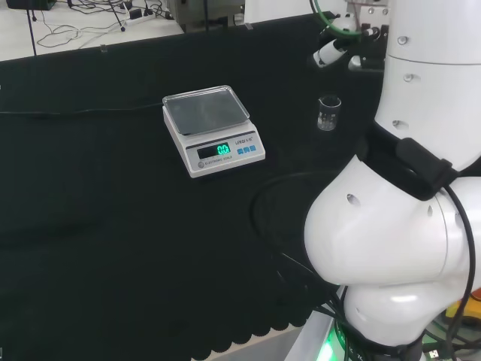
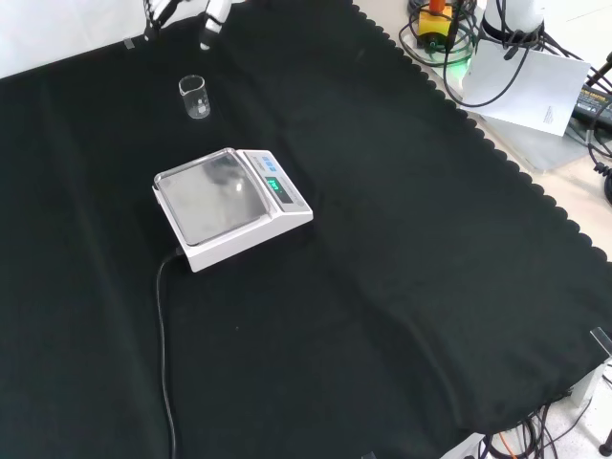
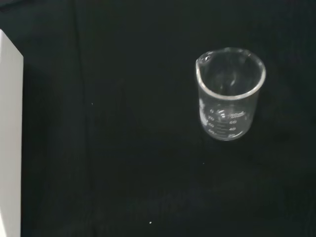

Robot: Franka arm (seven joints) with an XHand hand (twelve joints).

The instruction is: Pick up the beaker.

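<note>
Bare black cloth lies all round the small clear glass beaker [image 1: 328,113], which stands upright near the table's [image 2: 402,287] far edge in the front view. The white digital scale with a steel pan [image 2: 229,205] sits apart from it toward the table's middle, touching nothing.

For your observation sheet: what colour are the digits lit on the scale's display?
Green, on the scale's dark display; clearest in the head view.

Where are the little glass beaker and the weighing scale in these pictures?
beaker [image 3: 230,96]: wrist view, on its clear glass wall below the rim.
scale [image 1: 207,110]: head view, on the middle of its metal weighing pan.
</note>
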